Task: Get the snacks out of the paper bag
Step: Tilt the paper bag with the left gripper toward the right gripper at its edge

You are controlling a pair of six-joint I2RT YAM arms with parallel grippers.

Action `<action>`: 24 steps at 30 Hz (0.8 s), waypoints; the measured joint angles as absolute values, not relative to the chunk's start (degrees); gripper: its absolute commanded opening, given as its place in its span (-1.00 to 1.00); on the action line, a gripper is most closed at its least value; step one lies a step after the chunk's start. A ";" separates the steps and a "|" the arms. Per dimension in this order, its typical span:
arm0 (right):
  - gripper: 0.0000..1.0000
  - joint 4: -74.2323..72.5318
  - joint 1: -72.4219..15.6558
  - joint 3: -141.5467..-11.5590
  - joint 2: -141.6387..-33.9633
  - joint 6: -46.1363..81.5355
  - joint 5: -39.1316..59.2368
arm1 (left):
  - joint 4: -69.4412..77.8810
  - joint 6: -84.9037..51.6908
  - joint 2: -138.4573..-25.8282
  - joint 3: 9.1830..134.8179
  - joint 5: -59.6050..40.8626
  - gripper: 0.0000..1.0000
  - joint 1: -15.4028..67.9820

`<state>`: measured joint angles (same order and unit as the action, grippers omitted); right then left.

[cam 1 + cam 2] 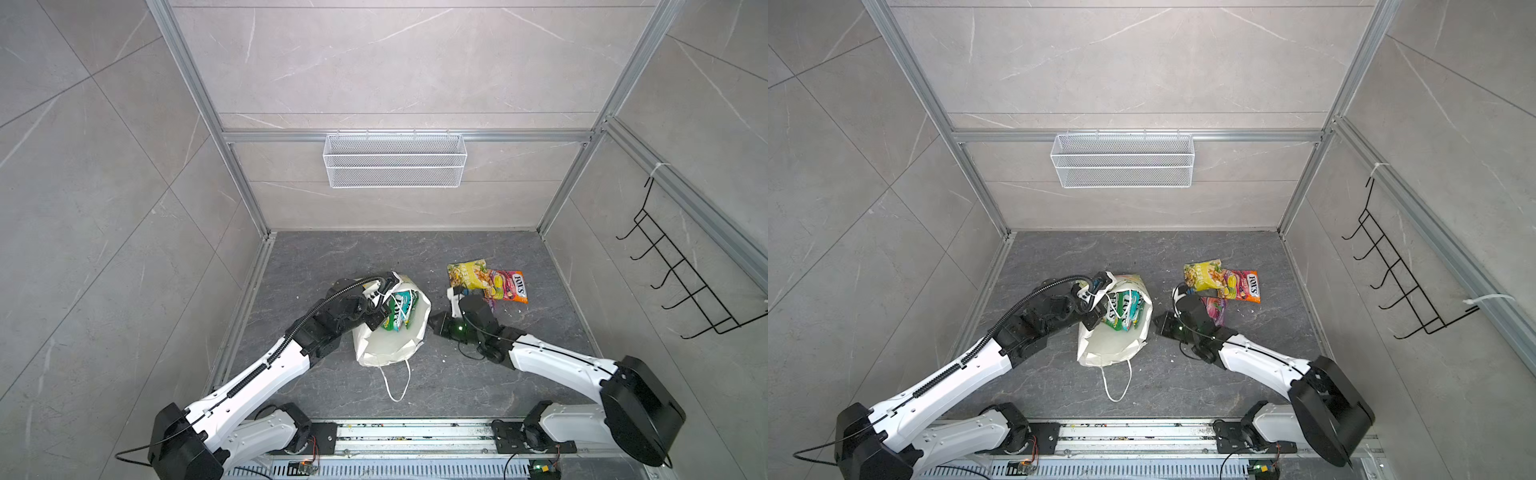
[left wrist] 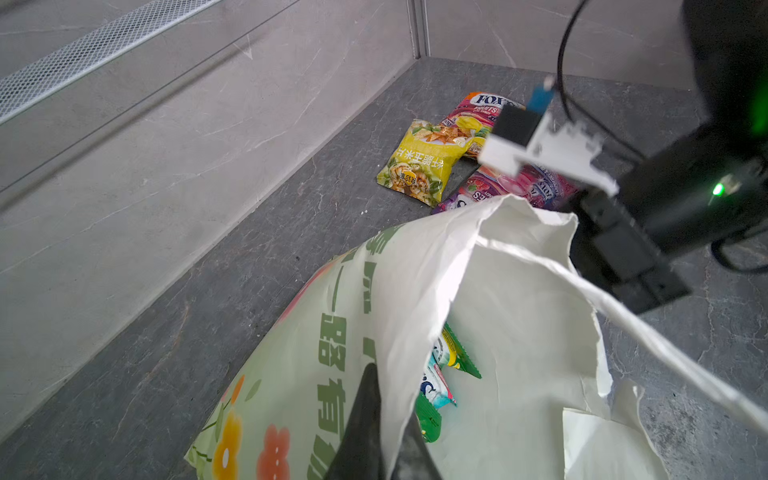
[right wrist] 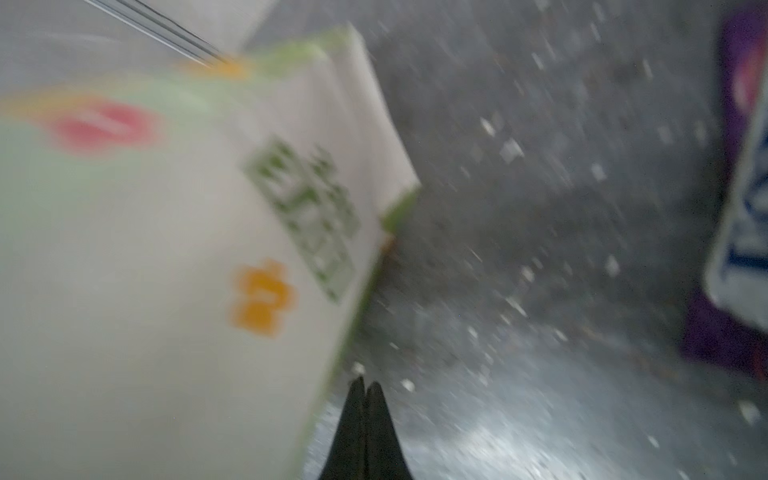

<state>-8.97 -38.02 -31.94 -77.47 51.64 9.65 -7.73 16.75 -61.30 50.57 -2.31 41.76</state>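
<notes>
The left end effector (image 2: 390,392) is clenched on the torn rim of the paper bag (image 2: 519,311), with one black finger on the printed outer wall and the other inside. In both top views it sits at the bag's left edge (image 1: 376,320) (image 1: 1094,318).

The right end effector (image 3: 365,384) has its tips pressed together on nothing. It is low over the dark grey surface (image 1: 374,257), just right of the bag's side wall, pointing left toward it (image 1: 433,321).

The bag (image 1: 386,349) sits near the middle, white and crumpled, with its pale inside showing, green lettering and orange and red flowers outside. One cord handle (image 1: 397,382) trails toward the near edge.

Teal and green packets (image 1: 399,311) (image 2: 440,374) are inside, against the far wall.

To the right, out of the bag, a yellow packet (image 1: 467,274) overlaps an orange-pink packet (image 1: 509,286). A purple packet (image 1: 1214,309) lies just nearer, partly under the right arm.
</notes>
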 measured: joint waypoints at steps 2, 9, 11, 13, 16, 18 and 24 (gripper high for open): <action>-1.00 -9.41 -38.26 -29.89 -80.18 53.56 9.63 | -7.86 16.43 -61.08 50.57 -2.59 -1.00 41.76; -1.00 -18.65 -39.48 -31.51 -90.04 58.61 9.67 | -9.32 15.99 -59.24 50.41 -4.03 -1.00 41.76; -1.00 -20.69 -40.62 -33.74 -94.04 60.14 9.93 | -9.26 15.99 -57.93 49.76 -4.91 -1.00 41.76; -1.00 -22.50 -41.67 -36.03 -97.23 61.69 10.22 | -8.95 15.99 -56.97 49.10 -5.69 -1.00 41.76; -1.00 -26.26 -42.54 -39.40 -102.15 64.99 11.18 | -8.64 15.99 -56.53 48.47 -6.42 -1.00 41.78; -1.00 -29.78 -42.59 -40.47 -105.34 68.16 11.44 | -8.73 15.99 -56.55 48.29 -6.44 -1.00 41.76; -1.00 -41.69 -42.63 -40.93 -111.20 76.66 10.13 | -8.69 15.99 -56.58 48.18 -6.11 -1.00 41.76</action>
<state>-41.69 -42.63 -40.93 -111.20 76.66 10.13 -8.69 15.99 -56.58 48.18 -6.11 41.76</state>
